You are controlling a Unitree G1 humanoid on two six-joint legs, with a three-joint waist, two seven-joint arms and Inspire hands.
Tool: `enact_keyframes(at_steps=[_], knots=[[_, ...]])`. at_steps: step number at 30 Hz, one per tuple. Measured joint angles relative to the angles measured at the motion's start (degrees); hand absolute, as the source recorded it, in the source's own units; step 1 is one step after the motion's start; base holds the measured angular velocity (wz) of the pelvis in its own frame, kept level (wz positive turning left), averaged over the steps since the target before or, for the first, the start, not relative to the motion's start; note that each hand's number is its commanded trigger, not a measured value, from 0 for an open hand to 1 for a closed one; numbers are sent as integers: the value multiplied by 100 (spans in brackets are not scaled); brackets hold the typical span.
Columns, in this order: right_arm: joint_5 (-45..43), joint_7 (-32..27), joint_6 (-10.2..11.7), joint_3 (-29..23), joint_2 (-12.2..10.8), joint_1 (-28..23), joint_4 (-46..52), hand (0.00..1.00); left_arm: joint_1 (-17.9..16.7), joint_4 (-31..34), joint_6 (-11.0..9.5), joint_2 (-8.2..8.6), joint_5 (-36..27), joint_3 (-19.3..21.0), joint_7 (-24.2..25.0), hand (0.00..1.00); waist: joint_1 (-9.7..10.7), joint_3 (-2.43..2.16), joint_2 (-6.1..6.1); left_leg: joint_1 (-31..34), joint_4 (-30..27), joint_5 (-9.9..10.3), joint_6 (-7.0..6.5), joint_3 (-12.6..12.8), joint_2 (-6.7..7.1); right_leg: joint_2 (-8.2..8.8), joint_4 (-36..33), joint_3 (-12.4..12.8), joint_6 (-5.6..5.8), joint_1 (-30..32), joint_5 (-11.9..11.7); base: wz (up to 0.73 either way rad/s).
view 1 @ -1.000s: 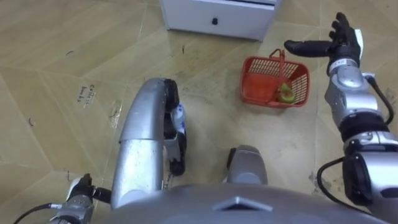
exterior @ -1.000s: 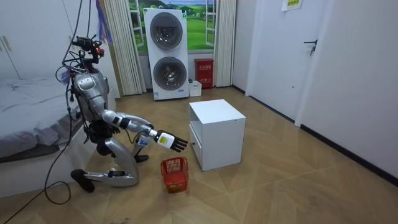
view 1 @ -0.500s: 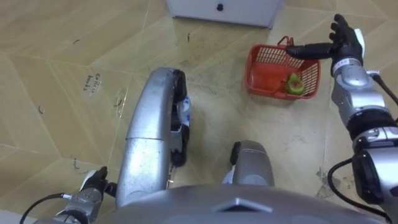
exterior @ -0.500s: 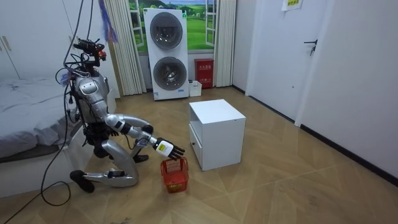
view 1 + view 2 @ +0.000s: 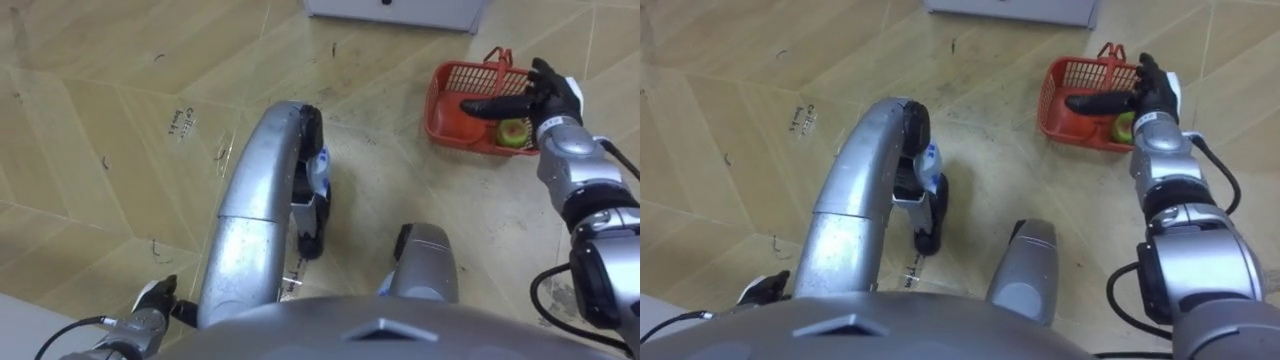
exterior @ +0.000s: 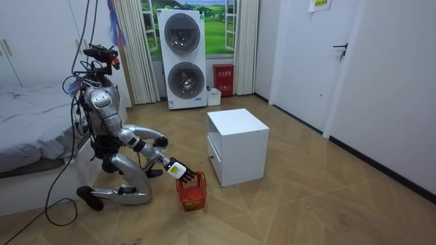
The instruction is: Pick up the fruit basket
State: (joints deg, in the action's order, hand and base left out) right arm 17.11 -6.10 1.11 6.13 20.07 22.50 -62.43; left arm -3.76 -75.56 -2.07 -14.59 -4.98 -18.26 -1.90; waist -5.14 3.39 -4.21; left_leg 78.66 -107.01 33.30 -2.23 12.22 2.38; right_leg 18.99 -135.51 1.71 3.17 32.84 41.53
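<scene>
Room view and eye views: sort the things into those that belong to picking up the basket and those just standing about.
Belongs to the job: red basket, on the floor; green fruit inside it; right hand, open above the basket.
Just standing about: white cabinet; stacked washing machines; bed; left hand, low at the robot's side.

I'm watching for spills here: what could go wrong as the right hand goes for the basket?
The open right hand hovers over the red basket, while its handle shows at the far rim; closing now might miss it. A nudge to the rim could tip out the green fruit.
</scene>
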Motion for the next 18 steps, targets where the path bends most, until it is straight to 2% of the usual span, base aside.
enact_keyframes(at_steps=[9,13,16,18], knots=[[81,16,1,87,0,2,-15,0,7,-16,3,0,-207,-18,42,0,-16,0,4,22,1,-1,0,9,6,16,-13,2,0,30,0,0],[95,214,-2,106,1,19,-395,0,3,-15,35,0,-208,-71,148,0,-62,-2,39,23,5,-1,-2,29,8,38,-15,1,0,54,0,0],[107,298,-126,107,13,18,-513,0,-6,-14,73,-1,-207,-156,165,0,-100,-5,52,35,30,-1,-3,68,8,78,-24,39,0,110,0,0],[306,408,-131,138,74,21,-514,0,0,-11,83,-1,-207,-183,260,0,-143,-11,63,45,63,-3,-5,118,8,120,-26,76,0,131,0,0]])
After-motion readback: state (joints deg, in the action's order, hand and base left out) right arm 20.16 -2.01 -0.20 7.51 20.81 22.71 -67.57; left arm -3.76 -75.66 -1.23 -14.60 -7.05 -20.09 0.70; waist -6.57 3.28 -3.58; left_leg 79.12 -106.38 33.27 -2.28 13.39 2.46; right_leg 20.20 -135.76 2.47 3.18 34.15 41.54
